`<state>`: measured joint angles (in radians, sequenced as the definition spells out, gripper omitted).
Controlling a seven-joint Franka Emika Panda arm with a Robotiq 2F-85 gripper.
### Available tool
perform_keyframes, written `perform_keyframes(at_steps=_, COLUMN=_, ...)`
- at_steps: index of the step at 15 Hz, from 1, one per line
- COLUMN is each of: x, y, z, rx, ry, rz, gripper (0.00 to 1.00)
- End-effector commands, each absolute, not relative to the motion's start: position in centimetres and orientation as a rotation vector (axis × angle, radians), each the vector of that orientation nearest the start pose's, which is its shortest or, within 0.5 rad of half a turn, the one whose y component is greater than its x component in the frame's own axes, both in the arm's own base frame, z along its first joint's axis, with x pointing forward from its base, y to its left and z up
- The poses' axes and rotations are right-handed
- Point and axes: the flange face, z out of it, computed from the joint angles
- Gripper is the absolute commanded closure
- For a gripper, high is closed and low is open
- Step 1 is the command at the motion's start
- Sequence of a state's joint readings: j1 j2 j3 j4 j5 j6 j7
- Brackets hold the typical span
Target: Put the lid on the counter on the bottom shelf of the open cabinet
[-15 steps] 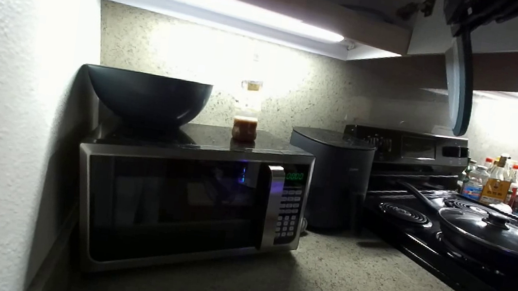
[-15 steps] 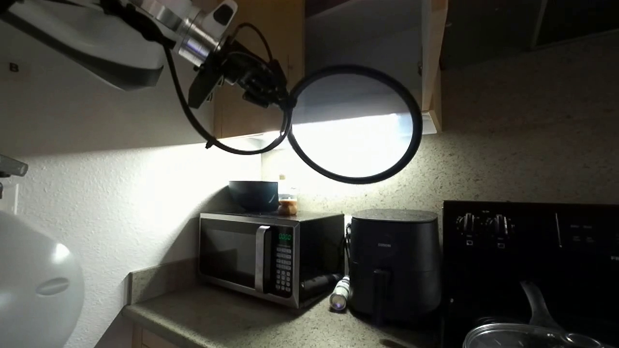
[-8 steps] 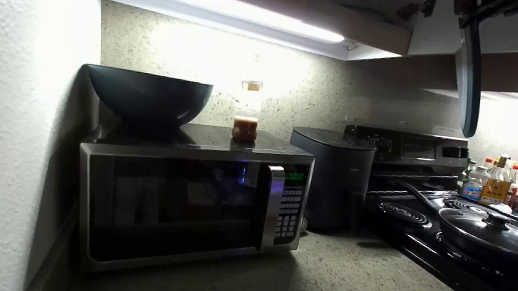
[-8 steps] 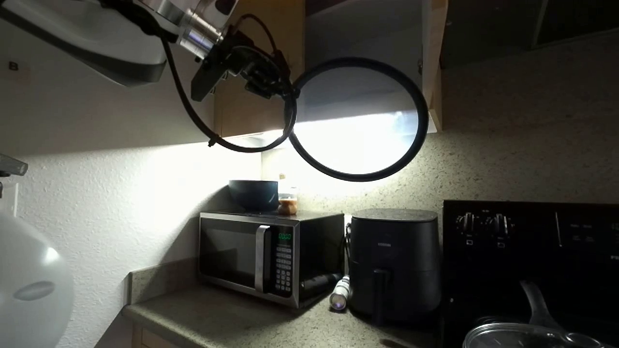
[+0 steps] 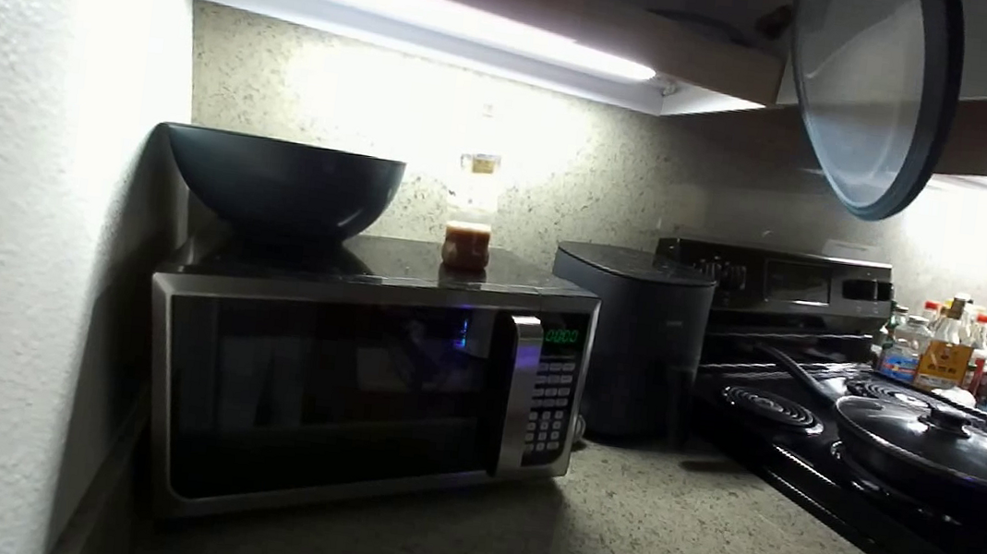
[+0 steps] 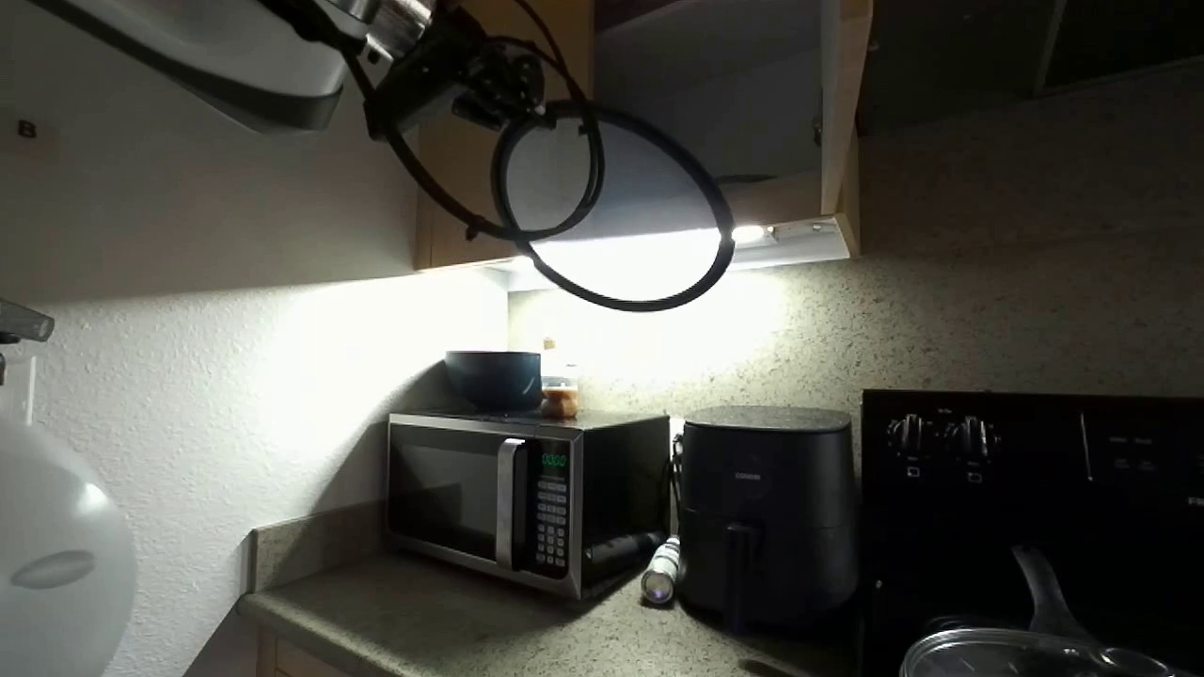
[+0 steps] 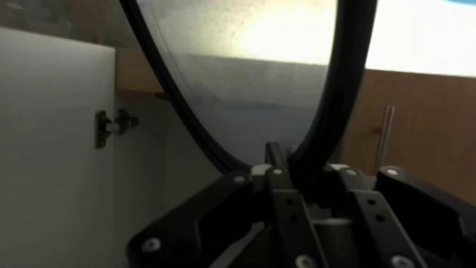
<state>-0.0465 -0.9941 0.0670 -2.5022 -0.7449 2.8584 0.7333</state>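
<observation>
We have the gripper pinching the lid by its dark rim, jaws closed up to it
We see the lid tilted steeply on edge in mid-air, overlapping the lower part of the open cabinet in an exterior view; below, the microwave, a bowl on top, and the air fryer stand on the counter

Speckled stone-look counter, carrying black microwave, dark air fryer, pale cylinder lying between them
</observation>
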Motion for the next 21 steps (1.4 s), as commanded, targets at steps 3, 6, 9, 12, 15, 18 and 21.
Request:
perform_keyframes(at_steps=3, x=28.7, y=2.5, z=78.5, rx=-2.196, ry=-0.033, rz=-2.357, gripper=0.95)
perform_keyframes(at_steps=6, x=30.1, y=-0.6, z=79.7, rx=-2.074, ry=0.105, rz=-2.317, gripper=0.95)
perform_keyframes(at_steps=9, x=29.7, y=-1.0, z=78.9, rx=-2.124, ry=0.148, rz=-2.274, gripper=0.89)
perform_keyframes(at_steps=12, x=29.8, y=-0.7, z=78.8, rx=-2.124, ry=0.144, rz=-2.268, gripper=0.89)
perform_keyframes(at_steps=15, x=30.2, y=-0.8, z=79.9, rx=-2.071, ry=0.142, rz=-2.29, gripper=0.95)
perform_keyframes(at_steps=18, x=31.9, y=-0.2, z=82.6, rx=-1.951, ry=0.034, rz=-2.393, gripper=0.95)
perform_keyframes(at_steps=21, x=34.1, y=1.2, z=85.8, rx=-1.84, ry=-0.13, rz=-2.434, gripper=0.95)
